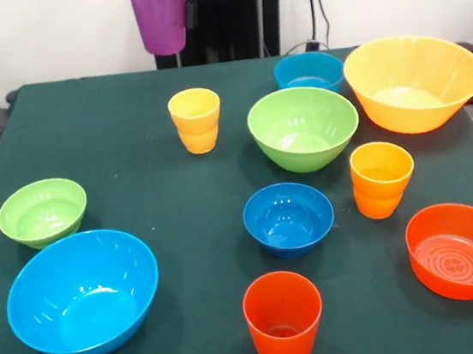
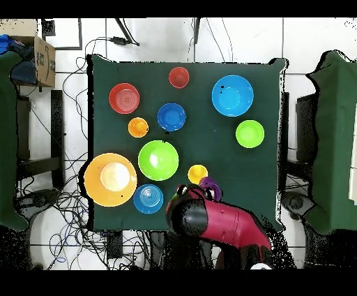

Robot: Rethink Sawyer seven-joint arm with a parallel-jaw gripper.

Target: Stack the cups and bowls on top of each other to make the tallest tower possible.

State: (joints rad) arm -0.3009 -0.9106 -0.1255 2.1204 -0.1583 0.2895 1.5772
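Front view, hold: While the purple cup [image 1: 160,16] hangs in the air at the far edge of the tabletop [image 1: 130,155], the claw [image 1: 189,0] grips it by the rim on one side only, its jaws closed on the wall.
Front view, risk: gripped at one side of the rim, the smooth tumbler could swing or slip out during travel; it also looks slightly tilted, so it may land askew on whatever it is set on.
Front view, nearest target: the yellow cup [image 1: 196,120] stands upright just in front of and below the held one; a tilted descent could knock it over towards the large green bowl [image 1: 303,127].
Front view, tower: nothing is stacked yet; every other cup and bowl stands apart on the cloth.
Overhead view, hold: only a sliver of the purple cup [image 2: 209,187] shows beside the red arm [image 2: 223,222], which hides the claw itself.
Overhead view, gain: it shows the yellow cup [image 2: 197,173] lying very near the purple one, and the clear gaps between bowls.
Overhead view, lack: height above the tabletop cannot be judged there.
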